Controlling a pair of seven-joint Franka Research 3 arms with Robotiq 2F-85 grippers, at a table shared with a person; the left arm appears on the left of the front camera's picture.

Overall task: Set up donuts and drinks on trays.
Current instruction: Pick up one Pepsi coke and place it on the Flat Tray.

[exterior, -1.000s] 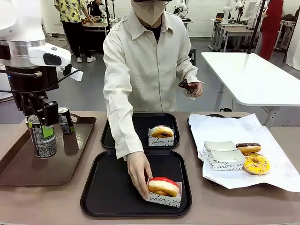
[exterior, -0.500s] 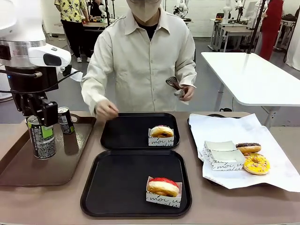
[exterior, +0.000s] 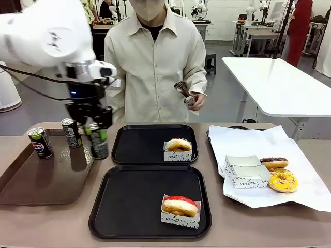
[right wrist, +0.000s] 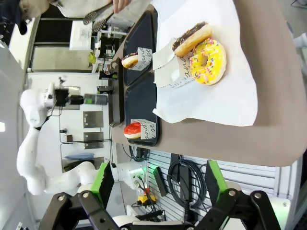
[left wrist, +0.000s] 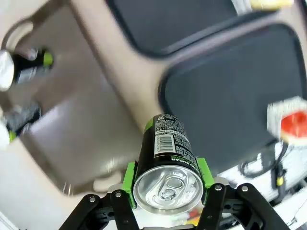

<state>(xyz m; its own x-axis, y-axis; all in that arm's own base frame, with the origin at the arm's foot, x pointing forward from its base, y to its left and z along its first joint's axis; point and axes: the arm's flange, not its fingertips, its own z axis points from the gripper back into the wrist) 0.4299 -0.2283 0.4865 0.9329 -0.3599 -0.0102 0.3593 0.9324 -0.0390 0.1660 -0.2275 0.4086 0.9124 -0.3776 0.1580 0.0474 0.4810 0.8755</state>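
Dark can (exterior: 98,140) hangs clamped in left jaws.

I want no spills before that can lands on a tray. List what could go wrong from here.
1. The left gripper holds the can only near its top, so it might tilt or slip when set down.
2. In the front view the can's base hangs close to the far tray's raised rim and could clip it and tip.
3. A swing might knock the next can, which stands close by on the brown tray.
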